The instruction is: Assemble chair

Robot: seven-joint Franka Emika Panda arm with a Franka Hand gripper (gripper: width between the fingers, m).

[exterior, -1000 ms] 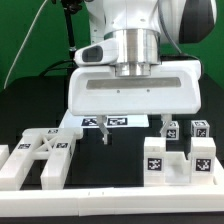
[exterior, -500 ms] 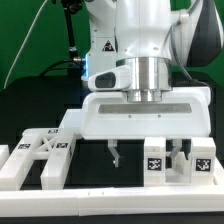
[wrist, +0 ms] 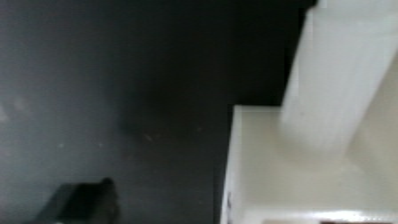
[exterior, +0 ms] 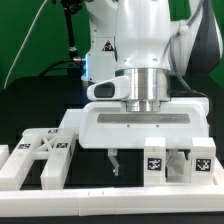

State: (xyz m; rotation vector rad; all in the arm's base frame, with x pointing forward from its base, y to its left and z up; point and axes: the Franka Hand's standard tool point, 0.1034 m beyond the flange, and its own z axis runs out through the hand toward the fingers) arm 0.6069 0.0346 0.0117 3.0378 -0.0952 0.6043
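The chair is in loose white pieces with black-and-white tags. A flat piece with crossed bars (exterior: 40, 157) lies at the exterior view's left. A blocky piece with two tagged uprights (exterior: 155, 163) stands at the exterior view's right. My gripper (exterior: 146, 163) hangs low over the table, open wide and holding nothing. One grey finger (exterior: 114, 162) stands in the free gap left of the tagged upright, clear of it. The other finger (exterior: 178, 158) is down between the two uprights. The wrist view shows a white slab (wrist: 302, 160) with a round white post (wrist: 338, 70) and one dark fingertip (wrist: 82, 200).
A long plain white rail (exterior: 110, 200) runs along the front of the black table. A white strip (exterior: 70, 125) shows behind the crossed piece. The robot's big white hand body (exterior: 145, 125) hides the table behind it.
The gripper has come down and nearer to the camera, and its fingers now reach to the table beside the tagged piece. The jaws stay wide. No piece has moved.
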